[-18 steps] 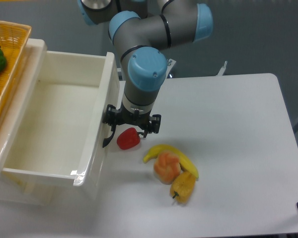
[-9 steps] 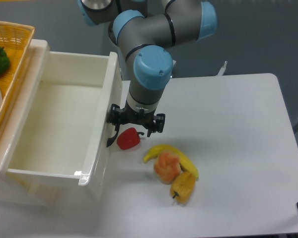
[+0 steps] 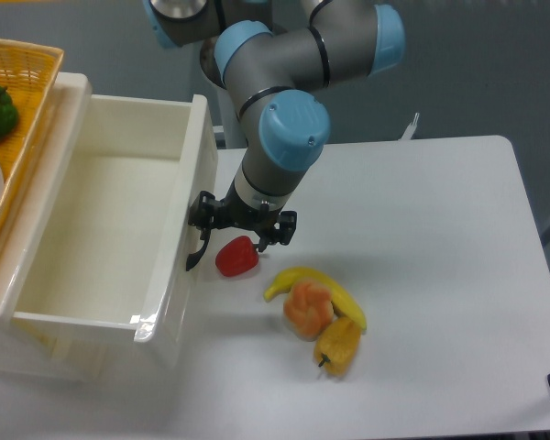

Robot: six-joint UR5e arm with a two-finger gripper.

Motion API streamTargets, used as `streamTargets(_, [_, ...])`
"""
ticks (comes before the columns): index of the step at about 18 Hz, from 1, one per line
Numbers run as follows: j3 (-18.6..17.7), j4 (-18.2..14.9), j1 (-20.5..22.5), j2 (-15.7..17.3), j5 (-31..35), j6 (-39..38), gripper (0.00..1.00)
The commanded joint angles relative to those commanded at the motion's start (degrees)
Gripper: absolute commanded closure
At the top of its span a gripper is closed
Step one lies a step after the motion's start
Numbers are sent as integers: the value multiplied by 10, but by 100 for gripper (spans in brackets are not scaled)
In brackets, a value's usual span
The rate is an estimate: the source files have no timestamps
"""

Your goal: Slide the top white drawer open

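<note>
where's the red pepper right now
The red pepper lies on the white table, just right of the open top white drawer, under the gripper, left of the banana.

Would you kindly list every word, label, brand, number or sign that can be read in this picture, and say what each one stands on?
None: no readable text shows anywhere.
The glossy cream-white plastic top drawer, standing open, has plain walls and a curved black handle without marking.
The grey robot arm with blue joint caps shows no legible brand, and its end effector bears none either.
The red pepper, yellow banana and woven yellow basket carry no labels.
</note>
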Motion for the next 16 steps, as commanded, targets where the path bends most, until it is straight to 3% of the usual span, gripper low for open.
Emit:
streamTargets(9, [3,6,18,2,7,11,0])
streamTargets(16, [0,5,24,7,115,141,0])
